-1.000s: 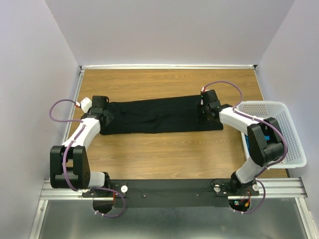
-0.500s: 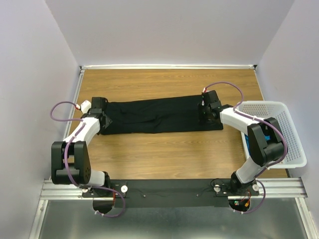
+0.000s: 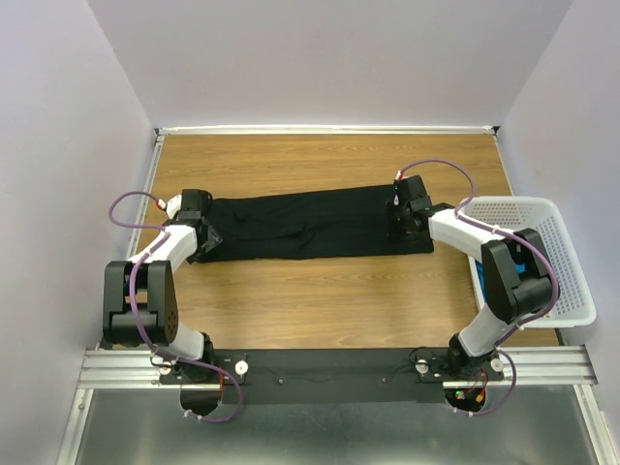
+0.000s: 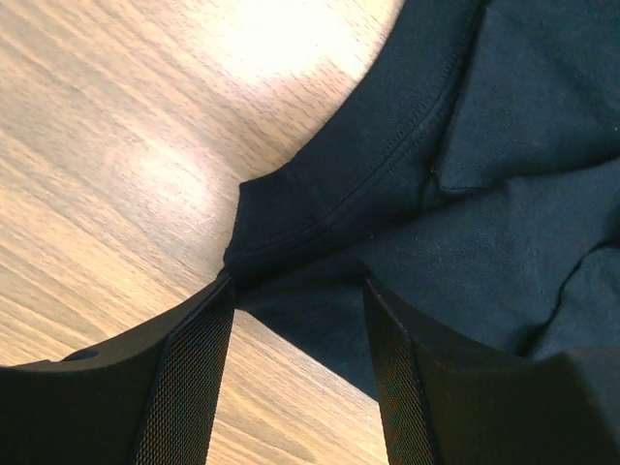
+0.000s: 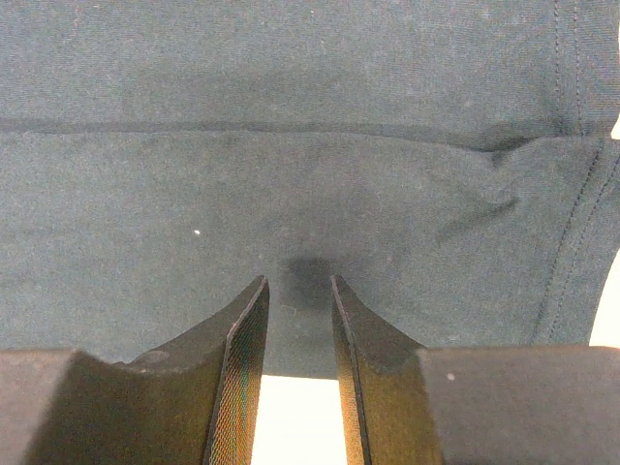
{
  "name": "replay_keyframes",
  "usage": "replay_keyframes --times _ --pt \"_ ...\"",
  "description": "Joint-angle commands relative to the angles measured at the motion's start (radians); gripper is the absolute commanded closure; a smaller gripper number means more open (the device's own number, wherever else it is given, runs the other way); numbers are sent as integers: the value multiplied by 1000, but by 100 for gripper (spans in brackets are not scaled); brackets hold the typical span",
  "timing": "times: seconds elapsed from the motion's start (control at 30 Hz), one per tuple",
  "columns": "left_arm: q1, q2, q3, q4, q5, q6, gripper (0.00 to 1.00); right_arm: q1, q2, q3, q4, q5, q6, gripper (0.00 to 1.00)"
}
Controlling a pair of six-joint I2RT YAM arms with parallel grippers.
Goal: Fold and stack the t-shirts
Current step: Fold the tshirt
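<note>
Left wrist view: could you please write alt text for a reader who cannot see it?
The hemmed corner of a black t-shirt lies on a wooden table, reaching between the two spread black fingers of the left hand at the bottom edge. Glare brightens the wood.

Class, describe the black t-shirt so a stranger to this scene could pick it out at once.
Start at the wooden table. Across its middle lies a long flat band of cloth, the black t-shirt. Unlike the white lattice basket at its right end, it is soft and dark.
</note>
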Motion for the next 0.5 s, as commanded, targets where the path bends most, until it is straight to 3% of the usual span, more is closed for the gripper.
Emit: replay_keyframes --times 0.0,0.37,0.47 --pt "6 16 8 27 22 54 37 -10 -1 -14 -18 8 -1 60" --pt "6 51 30 12 -4 74 50 -16 8 -20 -20 19 9 60" --pt "6 56 24 4 -21 53 61 -21 8 -24 -20 26 16 60"
